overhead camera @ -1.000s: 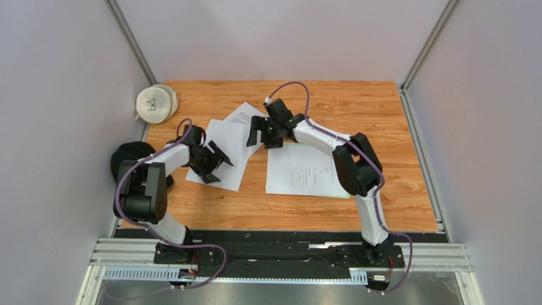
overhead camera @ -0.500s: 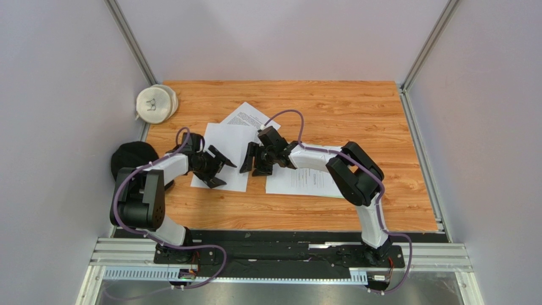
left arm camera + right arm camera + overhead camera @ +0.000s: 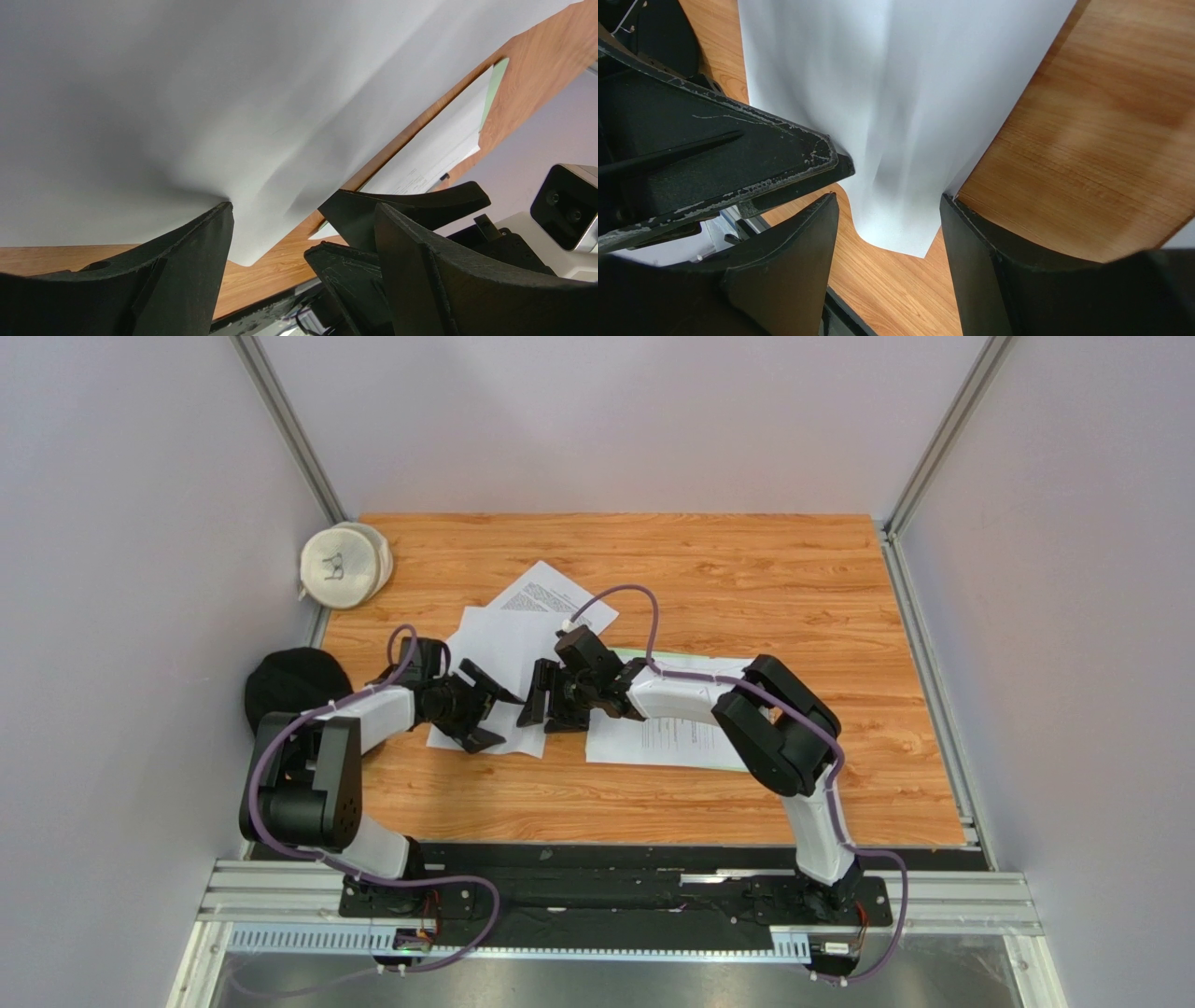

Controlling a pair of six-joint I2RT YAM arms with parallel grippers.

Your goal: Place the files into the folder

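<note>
left gripper (image 3: 491, 710) and right gripper (image 3: 544, 703): fingers wide on both, tips close together, straddling near corner of blank sheet (image 3: 494, 637); folder (image 3: 495, 80) just to the right

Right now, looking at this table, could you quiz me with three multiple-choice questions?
1. The folder lies: A right of the loose sheets; B left of them; C far behind them.
2. The arms' cables are: A red; B purple; C yellow.
3. The left gripper and right gripper are: A both shut; B one shut; C both open.
Answers: A, its green edge shows right of those sheets; B, purple loops run along both arms; C, each one's fingers stand apart around a sheet corner.
</note>
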